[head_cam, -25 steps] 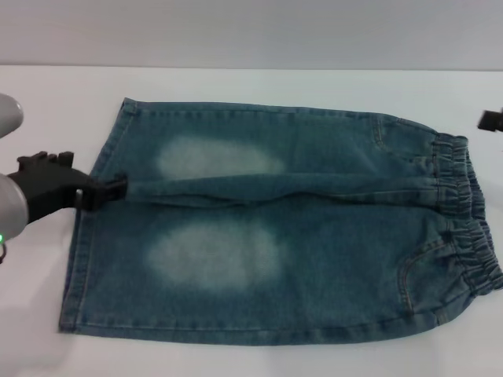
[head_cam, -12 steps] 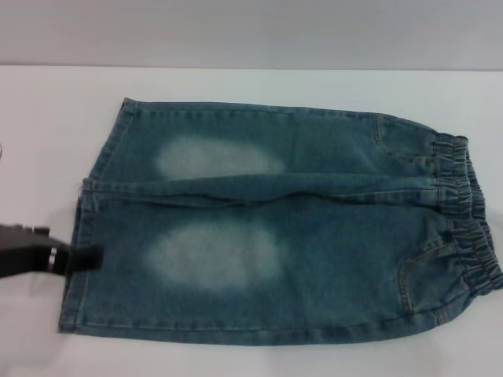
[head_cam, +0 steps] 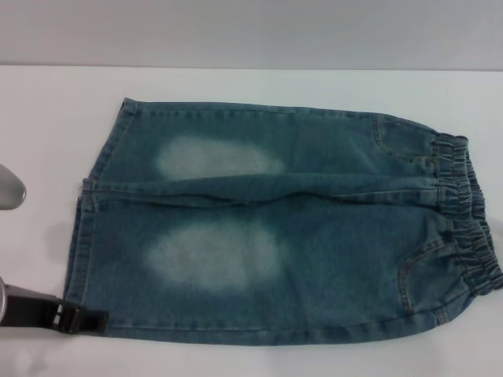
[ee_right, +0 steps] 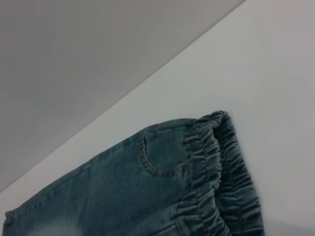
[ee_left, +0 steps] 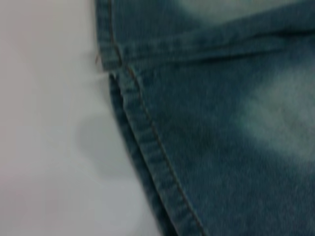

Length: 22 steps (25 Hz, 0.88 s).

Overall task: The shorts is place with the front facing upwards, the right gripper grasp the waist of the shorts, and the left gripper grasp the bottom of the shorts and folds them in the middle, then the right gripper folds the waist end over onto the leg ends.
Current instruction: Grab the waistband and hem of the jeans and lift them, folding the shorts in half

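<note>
Where white table (head_cam: 47, 118) meets grey wall (head_cam: 251, 31), flat shorts (head_cam: 314, 236); left gripper (head_cam: 82, 320) at near hem corner, grip unclear.

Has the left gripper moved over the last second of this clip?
Yes. The left gripper has travelled along the leg ends of the shorts, from where the two meet toward the near corner of the nearer leg, by the table edge.

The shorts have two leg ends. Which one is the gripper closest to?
The near leg end. The left gripper sits at its bottom corner; the far one has nothing nearby.
</note>
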Tool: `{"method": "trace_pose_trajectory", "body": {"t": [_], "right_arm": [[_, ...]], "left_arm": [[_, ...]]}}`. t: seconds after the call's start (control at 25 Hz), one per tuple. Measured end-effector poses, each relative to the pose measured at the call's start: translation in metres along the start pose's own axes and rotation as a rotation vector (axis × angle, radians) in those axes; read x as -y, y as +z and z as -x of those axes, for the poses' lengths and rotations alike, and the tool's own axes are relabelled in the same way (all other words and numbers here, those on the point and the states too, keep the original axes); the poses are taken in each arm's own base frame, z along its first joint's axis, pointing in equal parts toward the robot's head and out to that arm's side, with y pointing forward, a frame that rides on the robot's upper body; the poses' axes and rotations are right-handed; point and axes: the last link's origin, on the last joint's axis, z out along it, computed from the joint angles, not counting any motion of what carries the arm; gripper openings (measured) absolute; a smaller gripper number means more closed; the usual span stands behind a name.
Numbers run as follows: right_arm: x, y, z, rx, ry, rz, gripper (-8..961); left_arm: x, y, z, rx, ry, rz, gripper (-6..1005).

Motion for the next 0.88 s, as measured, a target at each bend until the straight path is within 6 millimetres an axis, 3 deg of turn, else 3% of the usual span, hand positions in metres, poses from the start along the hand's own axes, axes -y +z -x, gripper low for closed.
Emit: {"method": "trace_pose_trajectory", "body": {"t": [0.4, 0.88], "right_arm": [[-0.007, 0.005, 0.007, 0.003, -0.015, 0.018, 802], [-0.011, 0.010, 0.011, 0.002, -0.021, 0.029, 801]], "left_arm": [[0.004, 0.012, 0.005, 0.066, -0.014, -0.010, 836], [0.002, 0.018, -0.004, 0.073, 0.010, -0.002, 796]]}}
